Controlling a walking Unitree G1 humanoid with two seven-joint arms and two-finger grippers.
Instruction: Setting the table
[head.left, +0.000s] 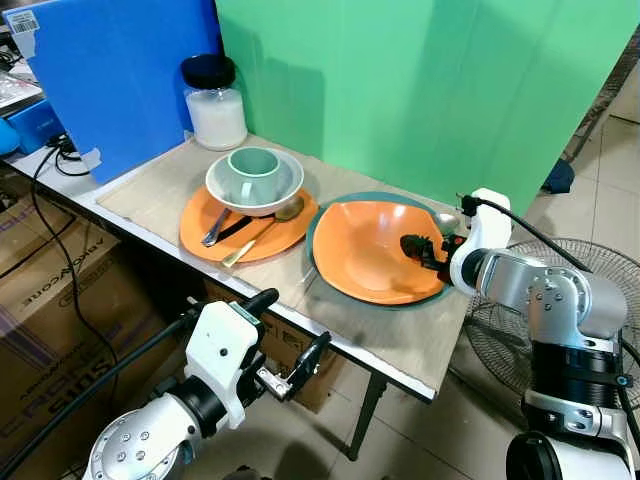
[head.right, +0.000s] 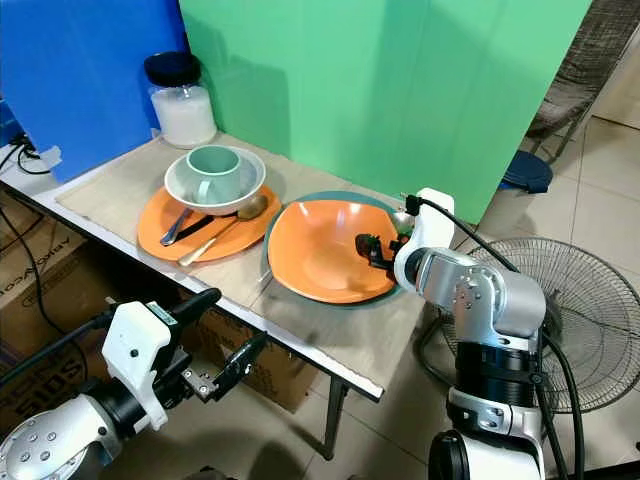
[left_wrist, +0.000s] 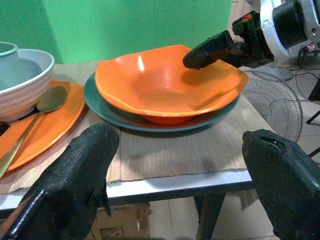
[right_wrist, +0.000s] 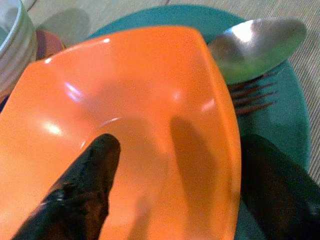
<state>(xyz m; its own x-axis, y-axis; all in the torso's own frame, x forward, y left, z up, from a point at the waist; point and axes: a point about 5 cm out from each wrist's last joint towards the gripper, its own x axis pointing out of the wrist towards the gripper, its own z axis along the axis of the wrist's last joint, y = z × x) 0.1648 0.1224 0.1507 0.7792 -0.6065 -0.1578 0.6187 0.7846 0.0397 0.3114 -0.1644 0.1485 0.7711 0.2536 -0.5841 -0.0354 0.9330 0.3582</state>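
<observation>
Right tool (head.left: 428, 250) straddling orange bowl (head.left: 375, 250) rim, fingers apart, not clamped yet. Bowl on teal plate (left_wrist: 112, 114), tabletop right side. Left tool (head.left: 290, 350) released, beyond front edge. Next I guess: pinch rim, lift.

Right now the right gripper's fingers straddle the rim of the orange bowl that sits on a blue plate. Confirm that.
Not quite: the plate under the orange bowl is teal, not blue, as the right wrist view shows. The rest holds: the right gripper has one finger inside the bowl and one outside its rim.
</observation>
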